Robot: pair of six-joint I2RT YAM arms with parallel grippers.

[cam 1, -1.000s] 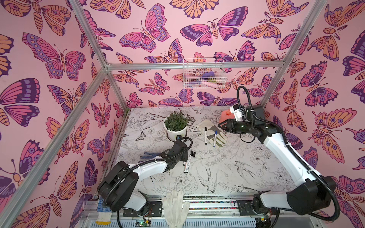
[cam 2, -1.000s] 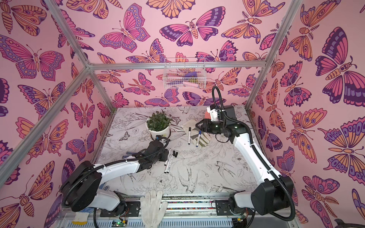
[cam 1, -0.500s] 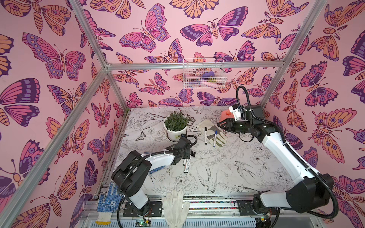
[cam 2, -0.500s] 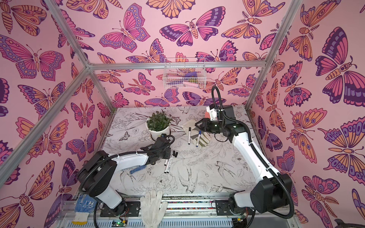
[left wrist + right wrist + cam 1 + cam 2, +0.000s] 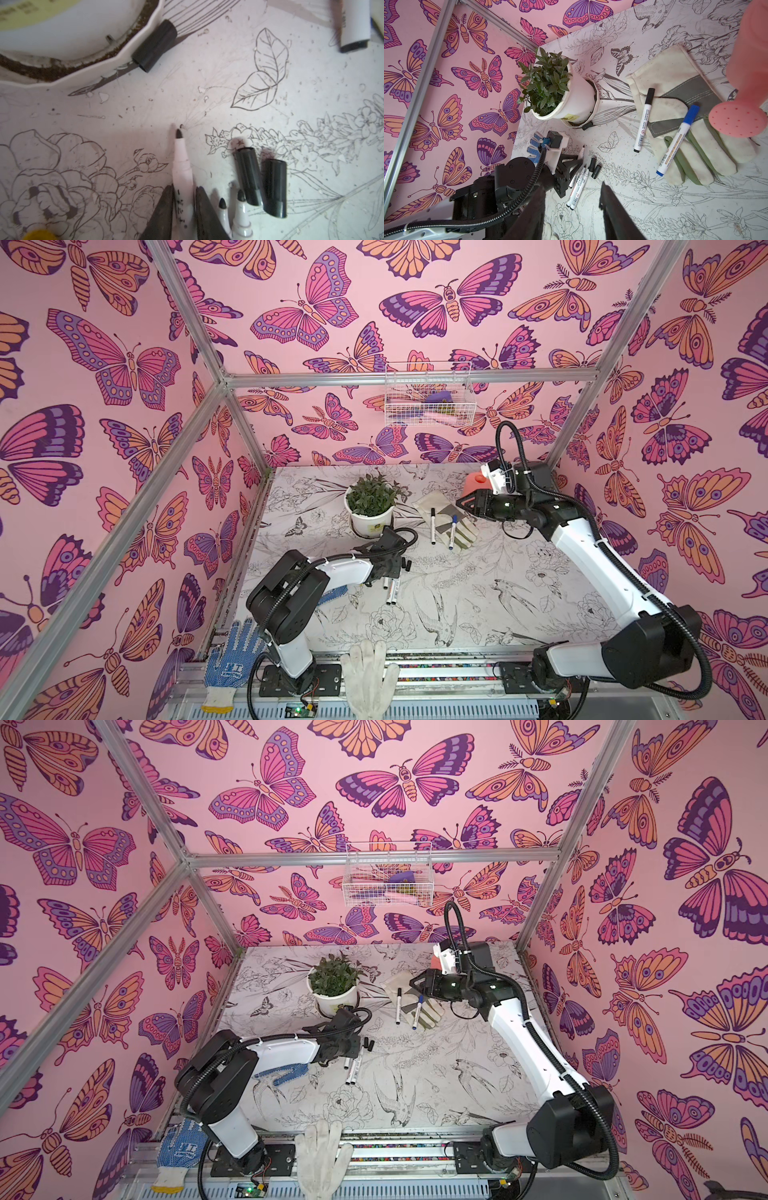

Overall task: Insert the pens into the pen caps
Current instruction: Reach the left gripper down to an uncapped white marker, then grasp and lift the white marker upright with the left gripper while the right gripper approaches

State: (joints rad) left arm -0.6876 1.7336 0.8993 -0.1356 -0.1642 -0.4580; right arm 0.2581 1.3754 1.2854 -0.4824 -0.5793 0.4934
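My left gripper (image 5: pixel 184 188) is shut on a white uncapped pen (image 5: pixel 180 158) whose dark tip points toward the back of the table. Right beside it lie two more uncapped pens (image 5: pixel 242 214) and two black pen caps (image 5: pixel 248 174); a third black cap (image 5: pixel 154 45) rests against the plant saucer. In both top views this gripper (image 5: pixel 395 568) sits low over those pens (image 5: pixel 390 591). A black-capped pen (image 5: pixel 433 526) and a blue-capped pen (image 5: pixel 453 531) lie on a work glove (image 5: pixel 467 531). My right gripper (image 5: pixel 461 502) hovers above the glove, open and empty (image 5: pixel 572 193).
A potted plant (image 5: pixel 370 506) stands just behind the left gripper. A pink watering can (image 5: pixel 476 485) sits behind the right gripper. A blue-dotted glove (image 5: pixel 332 595) lies under the left arm; another (image 5: pixel 228 659) and a white glove (image 5: pixel 368 672) hang at the front edge. A wire basket (image 5: pixel 428 400) hangs on the back wall.
My left gripper has closed on one of the uncapped pens, and the left arm's shoulder has swung round. The right arm has hardly moved.
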